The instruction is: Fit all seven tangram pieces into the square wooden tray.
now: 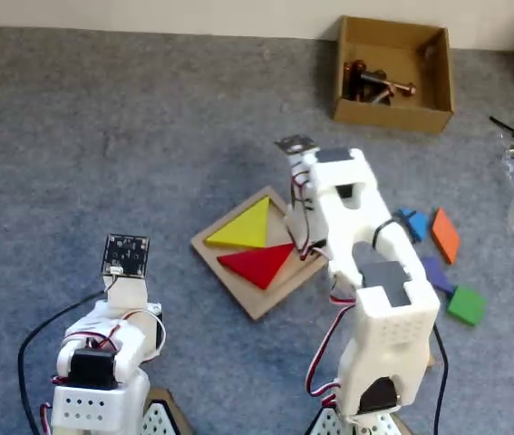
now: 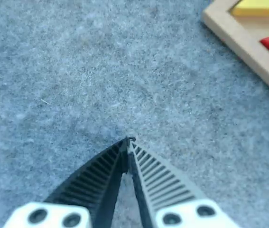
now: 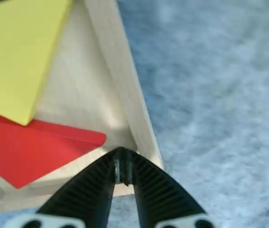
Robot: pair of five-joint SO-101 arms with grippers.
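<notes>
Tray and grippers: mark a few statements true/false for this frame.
1. The yellow triangle lies inside the wooden tray. True.
2. The green square sits in the tray. False: it lies on the carpet, outside the tray.
3. The left gripper is shut over bare carpet, holding nothing. True.
4. The right gripper grips the red triangle. False: it is shut and empty at the tray's rim; the red triangle lies flat in the tray.

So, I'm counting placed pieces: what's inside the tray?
In the tray: a yellow triangle and a red triangle, bare wood beside them. The right arm hides one corner from above.
</notes>
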